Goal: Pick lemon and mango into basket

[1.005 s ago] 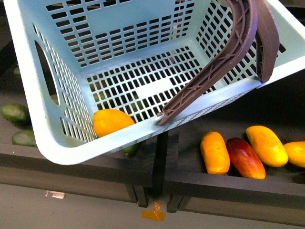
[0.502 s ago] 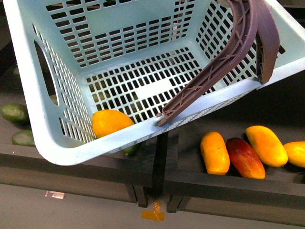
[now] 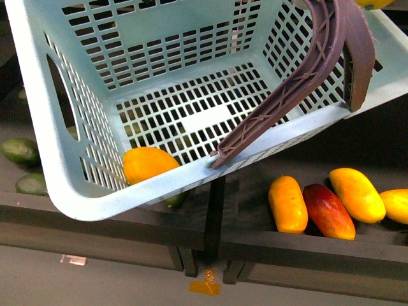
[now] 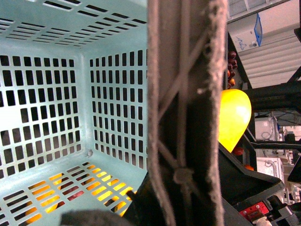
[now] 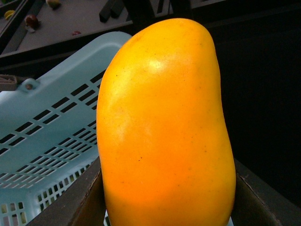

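Holding the mango in the right gripper: its dark fingers press against both sides of the fruit, up by the basket rim. I see the lemon lying inside the tilted basket, in its low front corner. Left wrist view is filled by the handle, close up. Left gripper's fingers are hidden, so I cannot tell their spread.

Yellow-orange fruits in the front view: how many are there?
5. The lemon lies in the basket; three lie on the shelf, one left of the dark red fruit, two right of it; the mango peeks in at the top edge. The basket may hide more.
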Controlling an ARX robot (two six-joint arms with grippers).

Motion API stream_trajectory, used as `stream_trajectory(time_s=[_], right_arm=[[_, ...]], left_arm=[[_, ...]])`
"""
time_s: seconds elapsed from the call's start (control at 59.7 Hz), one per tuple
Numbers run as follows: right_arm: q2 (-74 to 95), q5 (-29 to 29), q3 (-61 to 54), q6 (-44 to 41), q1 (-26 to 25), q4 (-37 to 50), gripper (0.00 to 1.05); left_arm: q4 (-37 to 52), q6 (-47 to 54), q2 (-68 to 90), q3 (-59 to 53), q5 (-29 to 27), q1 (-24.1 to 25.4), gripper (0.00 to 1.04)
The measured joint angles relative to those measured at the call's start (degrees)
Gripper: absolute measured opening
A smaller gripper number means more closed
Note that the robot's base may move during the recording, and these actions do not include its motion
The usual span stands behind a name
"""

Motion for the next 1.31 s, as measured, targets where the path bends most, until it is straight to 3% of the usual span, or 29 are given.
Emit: stream_trajectory(time_s=[0.134, 0.368, 0.737, 0.854, 0.921, 1.005, 1.306], right_arm=[[2.1, 4.0, 1.8, -0.3, 4.6, -3.5, 0.59], [1.9, 7.7, 1.5, 1.1, 5.1, -4.3, 0.97], [-12.8, 11.8, -7.0, 1.2, -4.4, -7.4, 0.96], [-14.1, 5.2, -16.7, -9.4, -5.6, 16.2, 0.78], [-15.4, 4.0, -22.3, -14.0, -6.2, 24.5, 0.67], [-18.6, 3.3, -27.5, -16.9, -7.2, 29.2, 0.53], [-28.2, 0.8, -39.2, -19.2, -10.0, 31.0, 0.05]], left_arm=[[0.0, 0.0, 0.0, 0.0, 0.0, 0.0, 0.04], [0.0, 0.0, 0.0, 0.0, 0.0, 0.0, 0.04], [0.0, 0.1, 0.1, -0.2, -0.3, 0.2, 0.04], [0.0, 0.2, 0.1, -0.2, 0.0, 0.0, 0.04], [0.0, 0.0, 0.1, -0.2, 0.3, 0.0, 0.04], [0.0, -0.3, 0.1, -0.2, 0.4, 0.0, 0.04], [0.0, -0.1, 0.1, -0.2, 0.1, 0.0, 0.04]])
